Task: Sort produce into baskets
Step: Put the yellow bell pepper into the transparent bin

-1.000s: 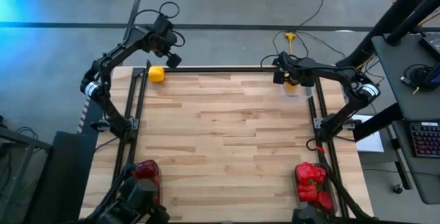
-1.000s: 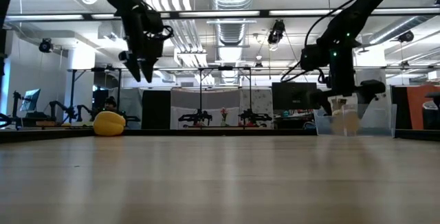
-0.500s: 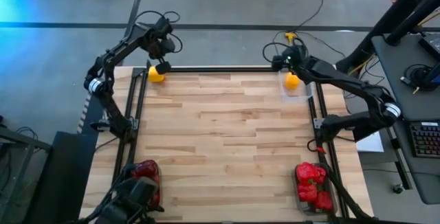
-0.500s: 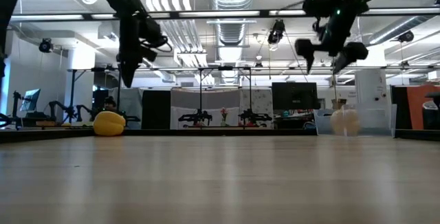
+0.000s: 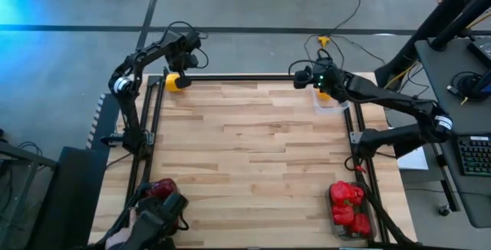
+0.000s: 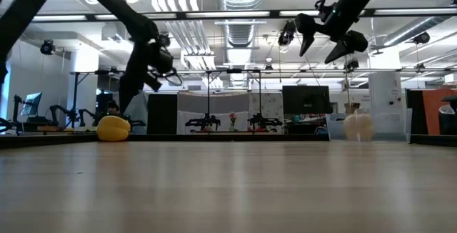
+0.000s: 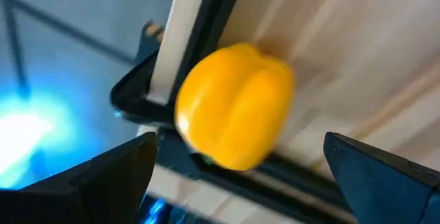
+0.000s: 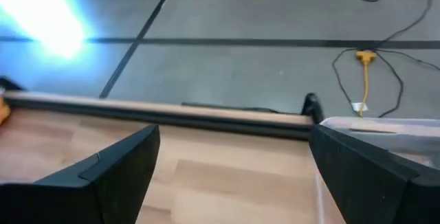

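Note:
A yellow pepper [image 5: 175, 82] rests on the table at its far left corner, against the black frame rail; it also shows in the left wrist view [image 7: 234, 104]. My left gripper [image 5: 181, 67] is open just above it, one finger on either side, apart from it [image 7: 240, 176]. My right gripper [image 5: 299, 74] is open and empty, high above the far right of the table [image 6: 325, 43]. A yellow-orange round one [image 5: 325, 91] lies in the clear basket [image 5: 337, 106].
A dark basket with dark red apples [image 5: 163, 192] stands at the near left corner. Another with red peppers [image 5: 349, 204] stands at the near right. A black frame rail [image 5: 245, 77] runs along the far edge. The bare wood middle of the table [image 5: 245, 150] lies between.
My left gripper has come down toward the yellow pepper. My right gripper has risen away from the clear basket and gone toward the table's left; the yellow-orange round one stays in the basket.

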You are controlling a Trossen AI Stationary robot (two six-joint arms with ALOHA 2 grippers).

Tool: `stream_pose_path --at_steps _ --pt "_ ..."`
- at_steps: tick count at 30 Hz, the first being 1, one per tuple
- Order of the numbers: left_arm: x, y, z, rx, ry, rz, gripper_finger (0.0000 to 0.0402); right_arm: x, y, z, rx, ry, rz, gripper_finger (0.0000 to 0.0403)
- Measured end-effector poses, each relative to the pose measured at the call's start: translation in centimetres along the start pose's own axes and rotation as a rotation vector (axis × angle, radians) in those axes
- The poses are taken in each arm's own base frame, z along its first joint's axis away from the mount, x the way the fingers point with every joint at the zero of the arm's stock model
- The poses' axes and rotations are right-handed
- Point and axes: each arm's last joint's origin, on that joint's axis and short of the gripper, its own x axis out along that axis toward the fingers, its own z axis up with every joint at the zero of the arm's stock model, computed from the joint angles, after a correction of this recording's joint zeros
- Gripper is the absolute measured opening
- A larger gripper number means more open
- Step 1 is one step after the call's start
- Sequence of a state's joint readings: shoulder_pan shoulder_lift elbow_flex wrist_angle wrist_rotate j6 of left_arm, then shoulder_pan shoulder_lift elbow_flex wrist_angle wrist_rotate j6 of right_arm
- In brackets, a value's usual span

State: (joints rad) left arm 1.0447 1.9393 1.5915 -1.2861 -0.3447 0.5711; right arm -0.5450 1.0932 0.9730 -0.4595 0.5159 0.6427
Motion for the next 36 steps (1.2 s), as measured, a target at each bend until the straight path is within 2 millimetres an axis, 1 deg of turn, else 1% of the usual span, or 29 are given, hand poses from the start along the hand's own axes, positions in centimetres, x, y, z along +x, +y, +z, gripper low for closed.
stream_pose_path --at_steps 2,6,8,11,16,24,27,29,36 --pt "1.1 0.1 0.6 0.031 0.068 0.037 0.0398 -0.1 0.6 -0.5 -0.016 0.013 0.017 0.0366" --pt "2.2 0.6 1.2 0.047 0.136 0.042 0.0398 -0.2 1.4 -1.2 -0.03 0.032 0.043 0.0366" --pt "2.7 0.7 1.4 0.046 0.149 0.043 0.0398 -0.4 1.6 -1.4 -0.035 0.035 0.054 0.0366" --pt "2.8 0.9 1.7 0.043 0.133 0.048 0.0398 -0.6 1.9 -1.5 -0.036 0.038 0.065 0.0366" --pt "4.5 1.0 1.9 0.006 0.159 -0.019 0.0398 -0.7 2.0 -1.6 -0.021 0.05 0.084 0.0366" --pt "4.6 1.4 1.5 -0.049 0.162 -0.039 0.0398 -1.0 2.4 -1.9 -0.02 0.063 0.109 0.0366" --pt "4.6 1.3 1.6 -0.066 0.128 -0.091 0.0394 -1.1 2.5 -2.0 -0.015 0.067 0.117 0.0366" --pt "4.8 1.5 1.5 -0.081 0.108 -0.13 0.0389 -1.2 2.6 -2.1 -0.019 0.069 0.123 0.0366" --pt "4.8 1.5 1.3 -0.085 0.115 -0.135 0.0356 -1.3 2.8 -2.2 -0.025 0.098 0.158 0.0366"
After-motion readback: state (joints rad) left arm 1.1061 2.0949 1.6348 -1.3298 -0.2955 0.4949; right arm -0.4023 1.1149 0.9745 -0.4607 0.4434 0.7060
